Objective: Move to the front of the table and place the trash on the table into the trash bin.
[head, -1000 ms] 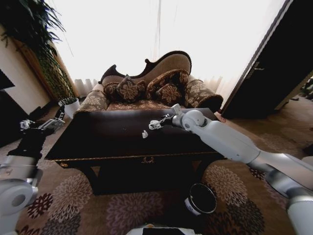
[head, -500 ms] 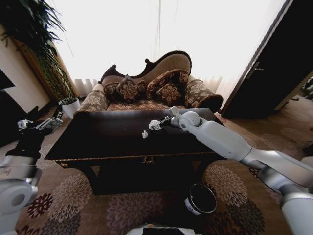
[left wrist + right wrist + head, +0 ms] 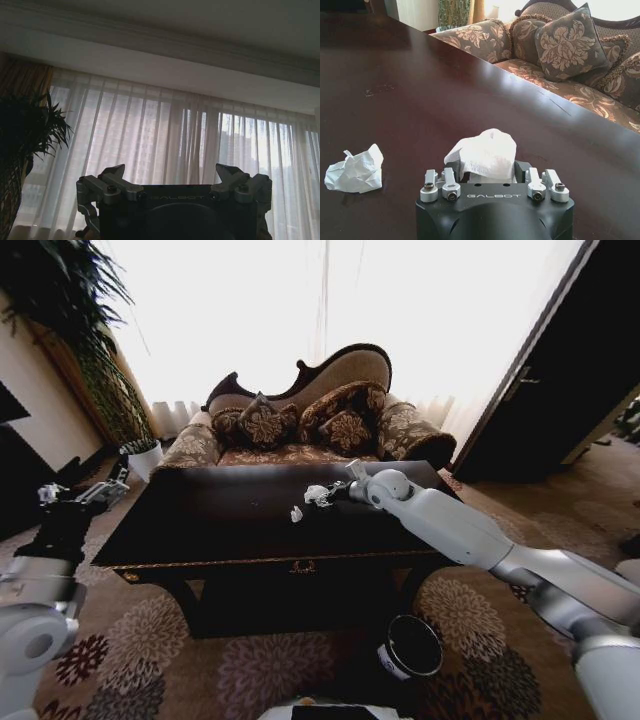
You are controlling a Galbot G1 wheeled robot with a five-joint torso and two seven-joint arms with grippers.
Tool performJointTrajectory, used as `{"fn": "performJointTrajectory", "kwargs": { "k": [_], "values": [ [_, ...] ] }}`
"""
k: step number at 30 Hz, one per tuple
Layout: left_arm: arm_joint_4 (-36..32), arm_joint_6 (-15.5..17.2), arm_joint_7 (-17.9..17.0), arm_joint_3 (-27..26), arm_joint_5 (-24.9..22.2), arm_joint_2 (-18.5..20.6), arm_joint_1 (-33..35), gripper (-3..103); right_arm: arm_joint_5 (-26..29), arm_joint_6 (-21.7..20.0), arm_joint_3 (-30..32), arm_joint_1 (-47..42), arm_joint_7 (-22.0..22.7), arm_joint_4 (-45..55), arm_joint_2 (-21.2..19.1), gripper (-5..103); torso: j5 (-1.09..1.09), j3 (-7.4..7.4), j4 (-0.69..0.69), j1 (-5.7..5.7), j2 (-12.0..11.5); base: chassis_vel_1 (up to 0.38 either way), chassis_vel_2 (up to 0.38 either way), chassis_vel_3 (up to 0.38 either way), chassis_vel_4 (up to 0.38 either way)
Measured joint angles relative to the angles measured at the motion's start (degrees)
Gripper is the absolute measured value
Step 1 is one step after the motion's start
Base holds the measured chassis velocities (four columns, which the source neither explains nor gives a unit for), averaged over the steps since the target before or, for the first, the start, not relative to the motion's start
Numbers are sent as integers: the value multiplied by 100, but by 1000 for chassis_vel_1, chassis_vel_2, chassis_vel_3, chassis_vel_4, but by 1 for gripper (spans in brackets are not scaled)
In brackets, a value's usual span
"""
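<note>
Trash, a tissue wad (image 3: 487,152), sits between the right tool's closing fingers on the surface (image 3: 220,525); a paper scrap (image 3: 355,170) remains beside the wad, the bin (image 3: 412,645) awaits. Left tool (image 3: 172,187) idles open.

right end effector (image 3: 488,176) fingertips hidden by tissue wad (image 3: 484,152)

Two pieces of crumpled white paper trash sit on one dark table (image 3: 200,515): a tissue wad (image 3: 487,152) at centre frame and a smaller scrap (image 3: 355,170) at lower left. One black trash bin (image 3: 412,646) stands on the carpet, lower right.
</note>
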Motion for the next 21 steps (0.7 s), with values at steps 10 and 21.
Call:
{"fn": "performJointTrajectory", "kwargs": {
  "k": [10, 21],
  "values": [
    [8, 0, -2, 1, 8, -8, -3, 100, 17, 23, -22, 28, 19, 62, 3, 19, 0, 0, 0, 0, 0, 0, 0, 0, 0],
    [40, 24, -2, 88, 3, 18, -78, 100, 308, 56, 85, -14, 256, 549, -204, 1, 0, 0, 0, 0, 0, 0, 0, 0, 0]
  ]
}}
